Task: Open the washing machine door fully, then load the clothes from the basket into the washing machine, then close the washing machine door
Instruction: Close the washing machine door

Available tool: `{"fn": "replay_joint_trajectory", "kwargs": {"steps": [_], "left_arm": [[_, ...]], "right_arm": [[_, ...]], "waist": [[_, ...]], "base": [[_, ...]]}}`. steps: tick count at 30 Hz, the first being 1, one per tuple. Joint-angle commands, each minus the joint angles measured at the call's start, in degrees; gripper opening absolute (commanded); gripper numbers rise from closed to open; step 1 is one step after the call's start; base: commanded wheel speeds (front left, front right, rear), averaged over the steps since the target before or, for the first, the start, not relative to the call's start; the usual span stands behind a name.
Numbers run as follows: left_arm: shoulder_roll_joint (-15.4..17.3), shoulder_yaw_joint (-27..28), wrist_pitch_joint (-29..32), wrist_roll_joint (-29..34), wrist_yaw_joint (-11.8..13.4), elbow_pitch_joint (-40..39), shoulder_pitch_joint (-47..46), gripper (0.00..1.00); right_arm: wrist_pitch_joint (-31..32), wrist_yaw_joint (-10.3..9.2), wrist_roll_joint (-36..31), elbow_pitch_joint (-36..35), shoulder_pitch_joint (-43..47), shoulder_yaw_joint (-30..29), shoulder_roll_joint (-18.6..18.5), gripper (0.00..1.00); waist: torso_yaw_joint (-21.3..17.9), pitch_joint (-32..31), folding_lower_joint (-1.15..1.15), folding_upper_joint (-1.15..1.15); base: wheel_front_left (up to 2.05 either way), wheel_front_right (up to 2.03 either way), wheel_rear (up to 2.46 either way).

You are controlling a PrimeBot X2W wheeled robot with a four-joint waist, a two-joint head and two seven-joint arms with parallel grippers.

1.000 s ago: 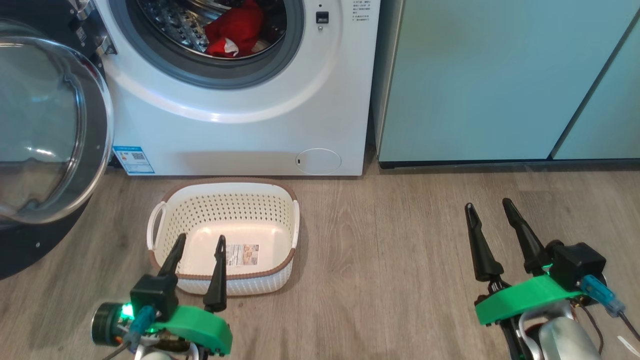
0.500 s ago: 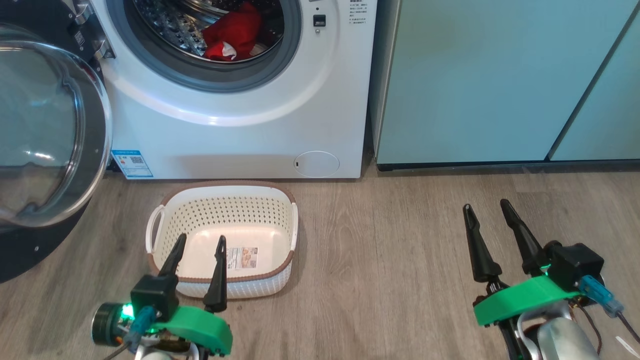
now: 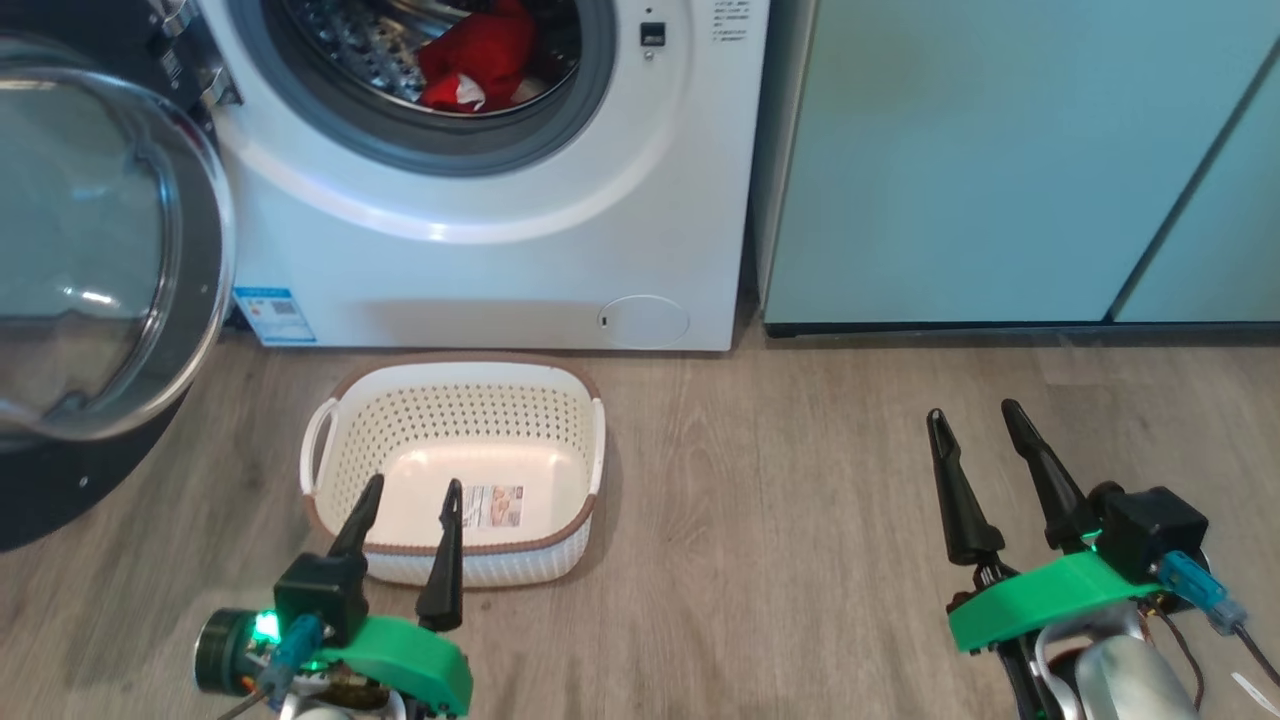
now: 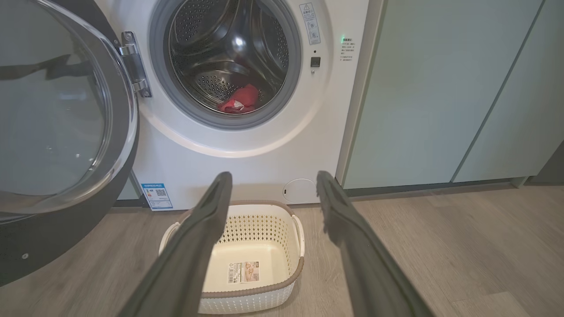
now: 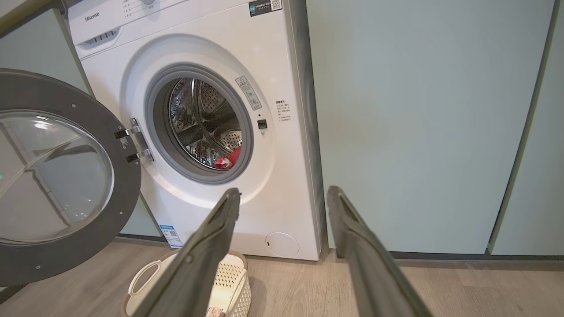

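Control panel (image 5: pixel 132 17) of washing machine (image 5: pixel 286 185), high in right wrist view

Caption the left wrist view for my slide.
Open left tool facing empty basket; red clothes in washing machine, door open.

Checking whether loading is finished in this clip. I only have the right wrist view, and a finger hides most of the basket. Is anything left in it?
Observer: No. In the head view the basket holds nothing; only the sticker shows on its floor.
Operator: And the clothes? I see just a red sliver.
Observer: The left wrist view looks straight into the drum. The clothes lie as one red bundle on its bottom, clear of the gasket.
Operator: Where is the left hand?
Observer: In the head view the left hand is open and holds nothing, its fingers showing in front of the basket's near rim.
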Motion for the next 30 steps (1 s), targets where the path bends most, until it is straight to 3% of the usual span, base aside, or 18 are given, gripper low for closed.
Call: {"fn": "replay_joint_trajectory", "kwargs": {"steps": [1,10,25,30], "left_arm": [[-0.09,1.75,-0.72,0.12,-0.06,-1.57,-2.43,1.00],[-0.09,1.62,-0.72,0.55,-0.29,-0.40,-2.76,1.00],[-0.08,4.60,-0.72,3.35,-1.87,-1.18,-2.63,1.00],[0.06,6.15,-0.72,3.95,-1.98,-2.20,-2.21,1.00]], "right_arm": [[-0.53,0.00,-0.16,-1.91,-1.54,1.29,-0.12,1.00],[-0.53,0.00,0.94,-1.96,-1.45,1.98,-0.12,1.00],[-0.53,0.00,2.94,-2.08,-1.00,3.32,-0.12,1.00],[-0.53,0.00,3.47,-2.21,-1.73,4.75,-0.12,1.00]], "waist": [[0.57,0.44,0.00,0.00],[5.92,1.71,0.00,0.00],[25.92,0.40,0.00,0.00],[30.63,0.26,0.00,0.00]], "base": [[0.00,0.00,0.00],[0.00,0.00,0.00],[0.00,0.00,0.00],[0.00,0.00,0.00]]}}
